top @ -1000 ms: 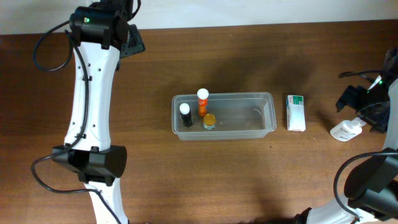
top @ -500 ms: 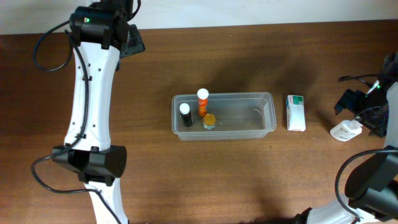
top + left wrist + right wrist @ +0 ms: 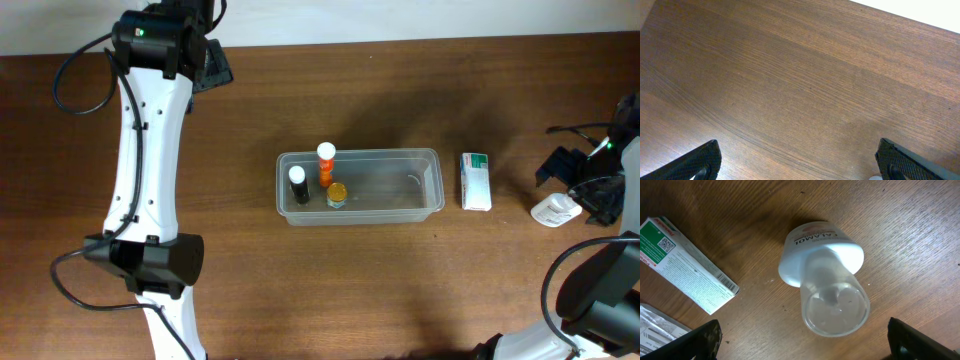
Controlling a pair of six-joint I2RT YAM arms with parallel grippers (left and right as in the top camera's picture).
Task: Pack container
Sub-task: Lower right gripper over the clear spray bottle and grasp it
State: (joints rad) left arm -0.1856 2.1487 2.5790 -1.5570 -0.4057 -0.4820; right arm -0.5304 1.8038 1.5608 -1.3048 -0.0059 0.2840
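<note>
The container [image 3: 400,153] sits near the middle of the tabletop [image 3: 400,280], long side running left to right, and three small things stand upright in its left end: a black bottle with a white cap [image 3: 297,183] against the left wall, an orange tube with a white cap [image 3: 325,163] just beside it toward the far wall, and a small amber jar with a gold lid [image 3: 337,193] just in front of the tube. The rest of the container's floor is bare. Just outside the container's right end, parallel to that wall and not touching it, lies a white and green box [image 3: 475,181]. Farther right of the container, beyond the box, a white bottle with a clear cap [image 3: 822,275] stands upright on the wood. The right tool [image 3: 810,342] hangs over it with its fingers spread wide to either side of the bottle, gripping nothing. The left tool [image 3: 802,165] is well away from the container, past its far left corner, also spread wide, with only bare wood between its fingers.
</note>
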